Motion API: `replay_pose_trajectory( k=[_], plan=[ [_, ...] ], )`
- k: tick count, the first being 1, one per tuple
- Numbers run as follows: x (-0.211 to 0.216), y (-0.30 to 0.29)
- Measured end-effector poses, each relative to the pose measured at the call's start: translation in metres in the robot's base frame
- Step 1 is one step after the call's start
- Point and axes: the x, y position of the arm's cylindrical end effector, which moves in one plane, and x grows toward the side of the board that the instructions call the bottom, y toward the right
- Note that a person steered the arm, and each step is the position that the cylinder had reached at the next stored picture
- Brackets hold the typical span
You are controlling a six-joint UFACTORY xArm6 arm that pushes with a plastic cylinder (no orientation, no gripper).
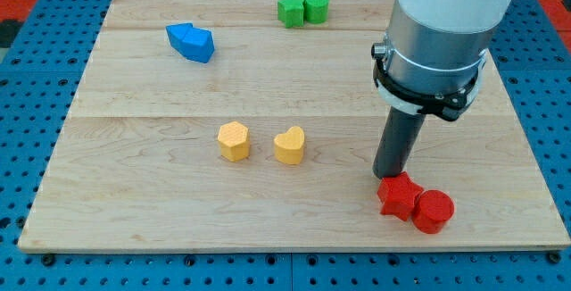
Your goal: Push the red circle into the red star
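The red circle (434,211) lies near the view's bottom right of the wooden board (134,202). The red star (398,195) lies just to its left, and the two touch. My tip (389,176) stands right behind the red star, at its upper left edge, touching or nearly touching it. The rod rises from there into the grey and white arm at the view's top right.
A yellow hexagon (234,141) and a yellow heart (290,145) sit side by side mid-board. Two blue blocks (191,42) lie together at the top left. A green star (290,11) and a green circle (316,7) touch at the top centre.
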Motion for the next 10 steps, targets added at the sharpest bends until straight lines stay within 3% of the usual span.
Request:
replay_pose_trajectory(
  k=[1,2,3,4,5,10],
  plan=[
    [-0.055,-0.020],
    [-0.055,0.095],
    [0.028,0.167],
    [0.093,0.130],
    [0.084,0.078],
    [0.066,0.054]
  ],
)
